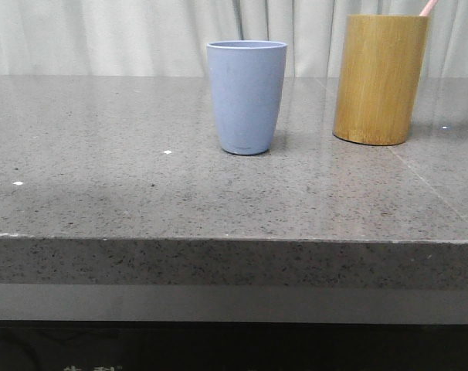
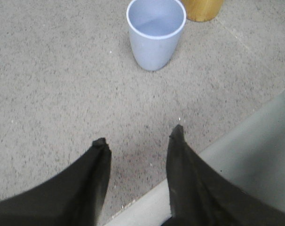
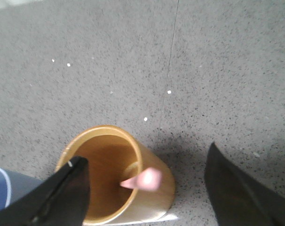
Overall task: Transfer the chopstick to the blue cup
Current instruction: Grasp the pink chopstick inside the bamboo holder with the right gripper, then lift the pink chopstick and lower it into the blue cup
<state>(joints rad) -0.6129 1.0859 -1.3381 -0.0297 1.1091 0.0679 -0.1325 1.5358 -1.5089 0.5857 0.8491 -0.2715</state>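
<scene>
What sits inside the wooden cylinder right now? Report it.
The wooden cylinder holds one pale-pink chopstick leaning against its rim; only its upper end shows clearly. The right gripper is open above the cylinder and hides part of the inside. The blue cup looks empty.

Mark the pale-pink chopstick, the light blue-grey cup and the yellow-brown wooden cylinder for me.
pale-pink chopstick (image 3: 143, 179): right wrist view, its upper end.
light blue-grey cup (image 1: 246, 100): front view, middle of its outer wall.
yellow-brown wooden cylinder (image 1: 377, 81): front view, middle of its side.
</scene>
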